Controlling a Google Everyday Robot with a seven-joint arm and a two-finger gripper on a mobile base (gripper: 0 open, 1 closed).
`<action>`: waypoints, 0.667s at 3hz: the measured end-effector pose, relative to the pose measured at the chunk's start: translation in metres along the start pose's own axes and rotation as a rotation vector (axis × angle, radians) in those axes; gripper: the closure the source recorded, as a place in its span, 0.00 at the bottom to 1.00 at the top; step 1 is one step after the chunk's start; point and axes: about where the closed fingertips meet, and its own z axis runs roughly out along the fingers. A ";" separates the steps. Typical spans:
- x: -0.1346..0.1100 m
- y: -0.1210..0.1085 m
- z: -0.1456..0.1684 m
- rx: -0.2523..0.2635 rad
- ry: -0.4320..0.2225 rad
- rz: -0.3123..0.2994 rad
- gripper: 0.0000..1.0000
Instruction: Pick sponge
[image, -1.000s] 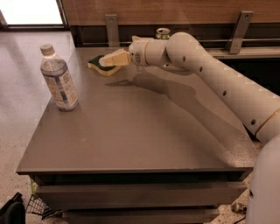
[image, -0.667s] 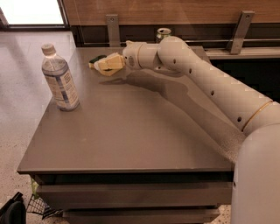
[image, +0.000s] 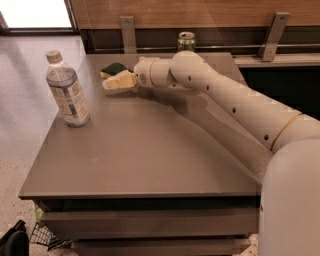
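Observation:
The sponge (image: 114, 68), dark green on top with a pale yellow edge, lies flat on the brown table (image: 150, 160) near its far edge, left of centre. My gripper (image: 118, 81), with pale yellow padding, is at the end of the white arm (image: 225, 95) that reaches in from the right. It sits low over the table, right in front of the sponge and touching or almost touching its near side. The gripper hides the near part of the sponge.
A clear plastic water bottle (image: 67, 90) with a white cap stands upright at the table's left side. A green can (image: 186, 41) stands at the far edge behind the arm. A wall rail with metal brackets (image: 274, 35) runs behind the table. Floor lies to the left.
The gripper has shifted slightly left and down towards the table. More of the sponge's green top now shows behind it. The bottle and can have not moved.

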 end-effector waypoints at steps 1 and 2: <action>0.008 0.011 0.010 -0.013 0.004 0.002 0.00; 0.017 0.021 0.023 -0.025 0.015 0.007 0.26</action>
